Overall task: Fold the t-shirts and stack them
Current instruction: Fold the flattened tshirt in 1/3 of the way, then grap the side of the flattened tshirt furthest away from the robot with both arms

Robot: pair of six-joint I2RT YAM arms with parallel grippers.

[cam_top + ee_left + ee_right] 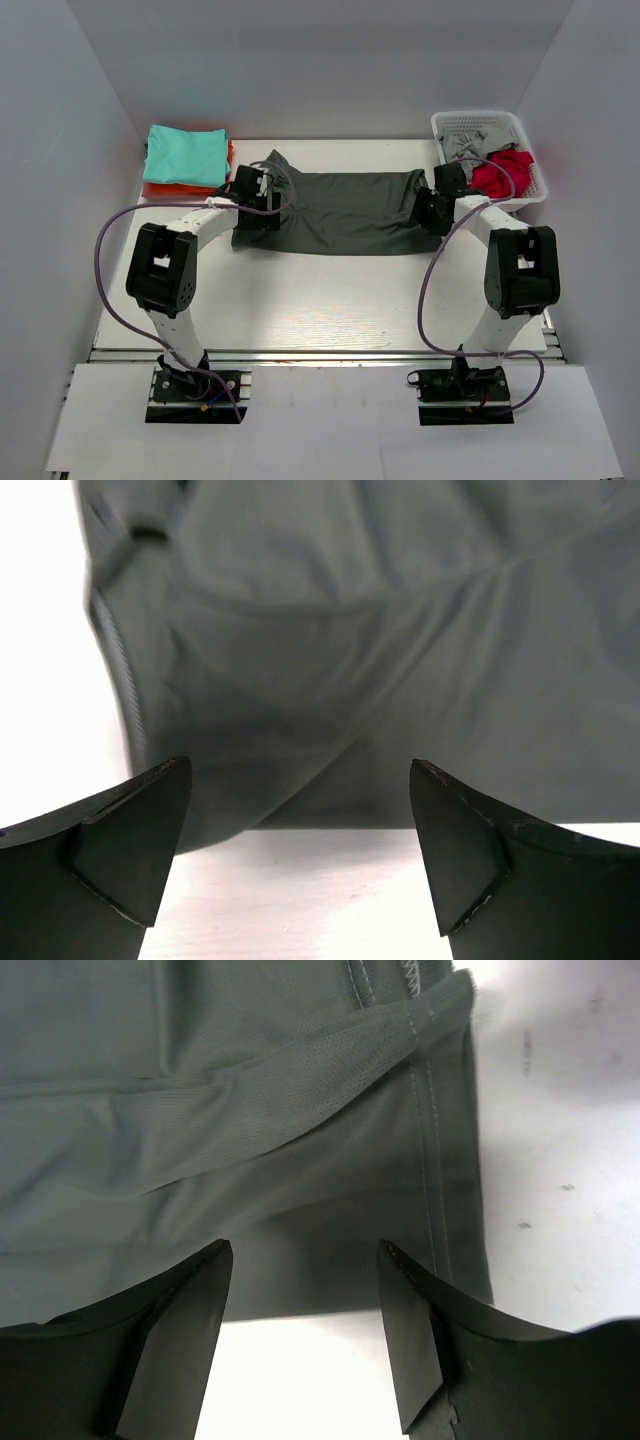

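Note:
The dark charcoal grey t-shirt (340, 212) lies spread across the back middle of the table. My left gripper (256, 196) hangs over its left end, open and empty; in the left wrist view the shirt (380, 650) lies just beyond the gripper (300, 820), with bare table between the fingers. My right gripper (432, 208) is over the shirt's right end, open and empty; the hemmed edge (330, 1160) lies just ahead of the gripper (305, 1305). A folded teal t-shirt (185, 152) lies on an orange one (165, 188) at the back left.
A white mesh basket (530, 195) at the back right holds a light grey t-shirt (468, 145) and a red t-shirt (503, 170). White walls enclose the table on three sides. Purple cables loop from both arms.

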